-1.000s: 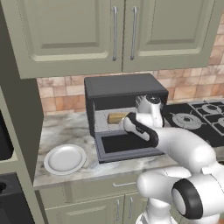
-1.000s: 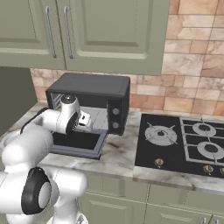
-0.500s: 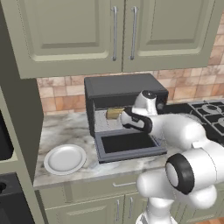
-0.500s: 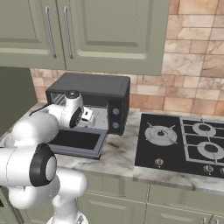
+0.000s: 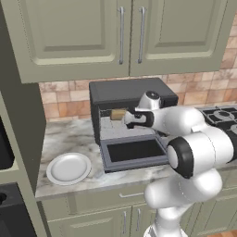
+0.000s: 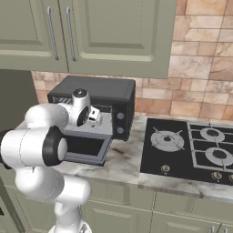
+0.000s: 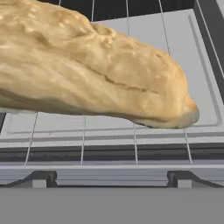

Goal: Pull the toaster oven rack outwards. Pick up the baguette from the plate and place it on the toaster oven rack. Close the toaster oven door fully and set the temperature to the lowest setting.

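- Hand view: one baguette (image 7: pixel 94 72) lies on the toaster oven rack (image 7: pixel 131 131), its golden crust filling the upper part and running off the left edge, so only its rounded right end shows whole.
- The two dark fingertips (image 7: pixel 41 178) rise at the bottom, well apart and clear of the bread; the gripper (image 7: pixel 111 179) is spread wide and holds nothing.
- The rack's thin wires run under the loaf, with bare grid to the right of its end and in front of it.
- Left base view: the same baguette (image 5: pixel 118 114) shows as a small tan piece inside the mouth of the one toaster oven (image 5: pixel 132 95); the rest of it is hidden behind the gripper (image 5: pixel 130 118) just beside it.
- The one toaster oven door (image 5: pixel 134 152) hangs down flat over the counter's (image 5: pixel 69 139) front part, its dark glass facing up.
- One white plate (image 5: pixel 69 168) sits bare on the counter, left of the door and apart from it, near the counter's front edge.
- Right base view: the arm covers most of the oven's opening; the small knobs (image 6: pixel 120 123) on the right strip stay visible, though their settings are too small to read.
- One stove top (image 6: pixel 191 148) lies to the right of the oven, with a strip of open counter between.
- Two cupboard doors (image 5: pixel 120 34) hang above.
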Motion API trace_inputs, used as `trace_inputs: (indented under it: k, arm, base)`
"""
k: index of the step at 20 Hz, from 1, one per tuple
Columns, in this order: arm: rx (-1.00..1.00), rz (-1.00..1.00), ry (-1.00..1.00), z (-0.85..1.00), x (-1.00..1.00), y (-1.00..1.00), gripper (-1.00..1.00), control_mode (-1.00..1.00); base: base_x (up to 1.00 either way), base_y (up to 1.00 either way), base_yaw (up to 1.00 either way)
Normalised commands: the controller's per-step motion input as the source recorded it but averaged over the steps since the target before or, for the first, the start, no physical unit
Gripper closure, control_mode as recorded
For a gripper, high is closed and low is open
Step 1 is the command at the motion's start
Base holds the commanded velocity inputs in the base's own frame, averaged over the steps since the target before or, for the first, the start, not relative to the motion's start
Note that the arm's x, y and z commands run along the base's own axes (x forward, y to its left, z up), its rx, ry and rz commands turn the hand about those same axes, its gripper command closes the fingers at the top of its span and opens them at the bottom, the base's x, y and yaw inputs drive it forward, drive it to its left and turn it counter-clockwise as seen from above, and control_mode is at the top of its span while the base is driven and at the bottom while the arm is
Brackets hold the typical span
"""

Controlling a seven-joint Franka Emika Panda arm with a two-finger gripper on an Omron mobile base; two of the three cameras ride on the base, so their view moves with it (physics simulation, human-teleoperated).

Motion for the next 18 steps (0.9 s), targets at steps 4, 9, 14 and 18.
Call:
trace_inputs:
  k: [4, 9, 14, 18]
  arm:
    - [0.0, 0.0, 0.0, 0.0, 0.24, 0.0, -1.0, -1.0]
    - [0.0, -0.01, 0.0, 0.0, -0.28, -0.02, -1.0, -1.0]
    - [0.01, -0.06, -0.03, 0.13, -0.68, -0.16, -1.0, -1.0]
    - [0.08, -0.08, -0.07, 0.26, -0.86, -0.35, -1.0, -1.0]
  base:
    - [0.0, 0.0, 0.0]
    - [0.0, 0.0, 0.0]
    - [0.0, 0.0, 0.0]
    - [0.0, 0.0, 0.0]
